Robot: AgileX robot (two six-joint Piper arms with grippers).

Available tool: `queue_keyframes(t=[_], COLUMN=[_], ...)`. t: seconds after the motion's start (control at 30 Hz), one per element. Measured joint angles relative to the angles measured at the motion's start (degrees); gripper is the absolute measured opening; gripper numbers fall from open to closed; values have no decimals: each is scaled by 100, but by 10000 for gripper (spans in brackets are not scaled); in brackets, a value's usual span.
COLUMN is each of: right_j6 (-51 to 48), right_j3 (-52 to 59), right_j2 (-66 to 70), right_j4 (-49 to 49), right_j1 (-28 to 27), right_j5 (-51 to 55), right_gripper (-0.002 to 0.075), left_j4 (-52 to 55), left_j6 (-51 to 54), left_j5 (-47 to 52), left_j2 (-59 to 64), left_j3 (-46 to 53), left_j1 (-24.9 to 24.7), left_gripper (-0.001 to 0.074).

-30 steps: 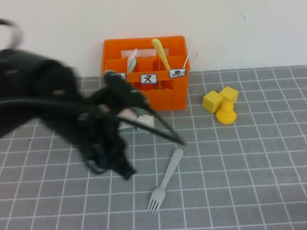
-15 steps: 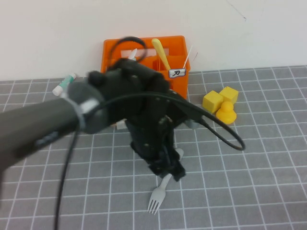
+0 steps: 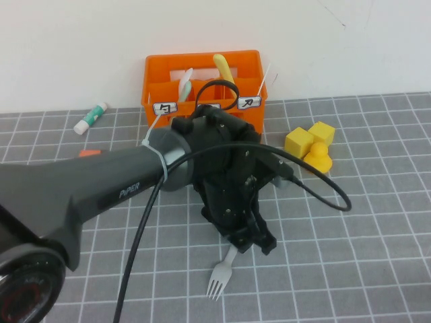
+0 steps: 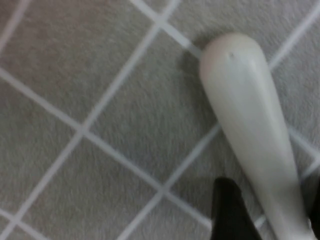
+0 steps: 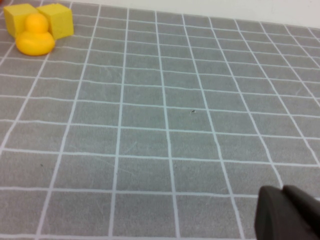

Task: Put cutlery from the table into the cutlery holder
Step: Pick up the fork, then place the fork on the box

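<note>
At the middle of the grey gridded bench (image 3: 350,222), toward its near edge, the left gripper (image 3: 252,240) is spread astride the handle of the light grey plastic fork (image 3: 219,279), lying flat, tines nearward. The bright orange plastic cutlery crate (image 3: 250,67) stands at the far edge. The right gripper (image 5: 287,215) hovers over bare bench, shut and empty.

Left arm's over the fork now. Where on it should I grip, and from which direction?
Grip the fork on its handle, coming straight down from above. It lies flat on the table, tines toward the robot, handle pointing toward the holder, so close across the handle's narrow width. The left end effector is already down over the handle. The right end effector is away over bare table.
</note>
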Motion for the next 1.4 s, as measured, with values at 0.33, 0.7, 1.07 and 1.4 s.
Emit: queue_keyframes(t=[0.33, 0.7, 1.07, 1.4], right_j6=[0, 0, 0, 0], right_j3=[0, 0, 0, 0], right_j2=[0, 0, 0, 0], right_j4=[0, 0, 0, 0], right_j1=[0, 0, 0, 0], right_j5=[0, 0, 0, 0], right_gripper=[-3, -3, -3, -3], left_j4=[64, 144, 111, 598], left_j6=[-564, -564, -564, -1240], left_j5=[-139, -145, -1250, -3968], left_j2=[55, -386, -2899, -4285], left_j3=[-41, -41, 1183, 3138], left_j1=[0, 0, 0, 22], left_gripper=[253, 130, 129, 129])
